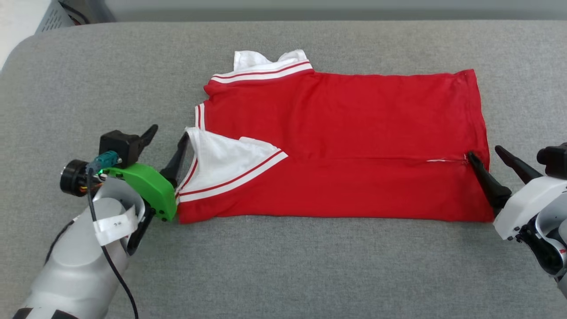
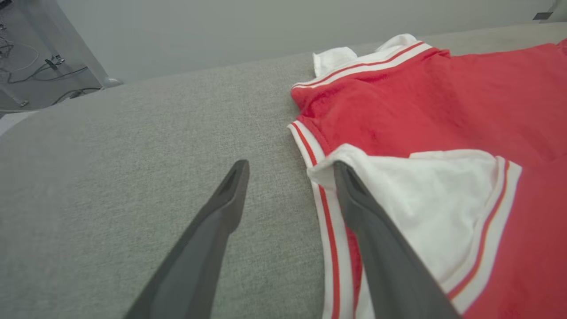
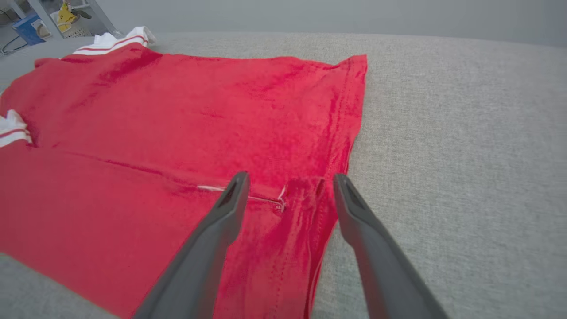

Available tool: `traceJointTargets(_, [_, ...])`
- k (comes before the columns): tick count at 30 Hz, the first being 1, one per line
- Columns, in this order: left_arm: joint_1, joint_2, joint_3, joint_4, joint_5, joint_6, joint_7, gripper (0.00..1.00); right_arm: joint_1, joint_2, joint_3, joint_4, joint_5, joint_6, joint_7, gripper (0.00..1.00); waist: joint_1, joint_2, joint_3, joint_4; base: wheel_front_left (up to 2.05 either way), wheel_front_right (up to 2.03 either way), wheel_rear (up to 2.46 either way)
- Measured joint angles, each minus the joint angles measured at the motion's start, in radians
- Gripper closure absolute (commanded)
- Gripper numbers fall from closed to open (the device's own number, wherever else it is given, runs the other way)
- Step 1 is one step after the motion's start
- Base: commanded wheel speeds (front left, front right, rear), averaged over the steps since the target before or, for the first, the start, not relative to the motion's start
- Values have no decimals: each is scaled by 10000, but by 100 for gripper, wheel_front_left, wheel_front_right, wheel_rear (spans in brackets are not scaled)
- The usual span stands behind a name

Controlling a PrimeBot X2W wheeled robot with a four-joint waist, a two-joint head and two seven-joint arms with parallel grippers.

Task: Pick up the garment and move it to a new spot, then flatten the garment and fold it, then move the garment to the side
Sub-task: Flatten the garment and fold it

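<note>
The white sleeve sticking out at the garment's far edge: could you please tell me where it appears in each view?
Head view: the white sleeve sits top centre, above the red garment.
Left wrist view: the sleeve lies at the top, right of centre.
Right wrist view: the sleeve is in the top left corner.
Shared landmark: the striped trim bordering it.
</note>
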Motion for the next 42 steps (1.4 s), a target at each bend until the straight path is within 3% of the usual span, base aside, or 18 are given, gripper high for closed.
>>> traceJointTargets(4, [-18, 493, -113, -326, 56, 0, 58, 0, 451, -234, -188, -443, 0, 0, -190, 0, 0, 0, -391, 77, 0, 0, 0])
traceJointTargets(6, [-34, 713, -422, -602, -134, 0, 614, 0, 642, -324, -286, -631, -90, 0, -199, 0, 0, 0, -574, 115, 0, 0, 0])
traceJointTargets(9, [-182, 999, -842, -1269, -880, 0, 1733, 0, 872, -395, -487, -890, -293, 0, -180, 0, 0, 0, -828, 177, 0, 0, 0])
traceJointTargets(15, [-941, 1843, -1854, -2339, -2301, 0, 4934, 0, 1245, -326, -936, -1223, -658, 0, 113, 0, -1, 0, -1129, 332, 0, 0, 0])
traceJointTargets(19, [-1211, 1977, -2443, -2778, -3350, 0, 6974, 0, 1360, -180, -1170, -1356, -803, 0, 290, 0, -1, 0, -1144, 387, 0, 0, 0])
traceJointTargets(25, [-1379, 2069, -3058, -2727, -4437, 0, 8773, 0, 1389, 75, -1338, -1536, -986, 0, 506, 0, -1, 0, -1023, 275, 0, 0, 0])
traceJointTargets(31, [-1377, 1952, -3513, -2115, -4723, 0, 9369, 0, 1390, 244, -1455, -1572, -1060, 0, 629, 0, -1, 0, -783, 120, 0, 0, 0])
traceJointTargets(37, [-1370, 1396, -3574, -1133, -5085, 0, 9187, 0, 1275, 456, -1400, -1576, -1133, 0, 692, 0, -1, 0, -475, -83, 0, 0, 0])
traceJointTargets(42, [-1478, 1321, -3919, -782, -5032, 0, 9183, 0, 1174, 554, -1319, -1480, -1137, 0, 715, 0, -1, 1, -316, -232, 0, 0, 0])
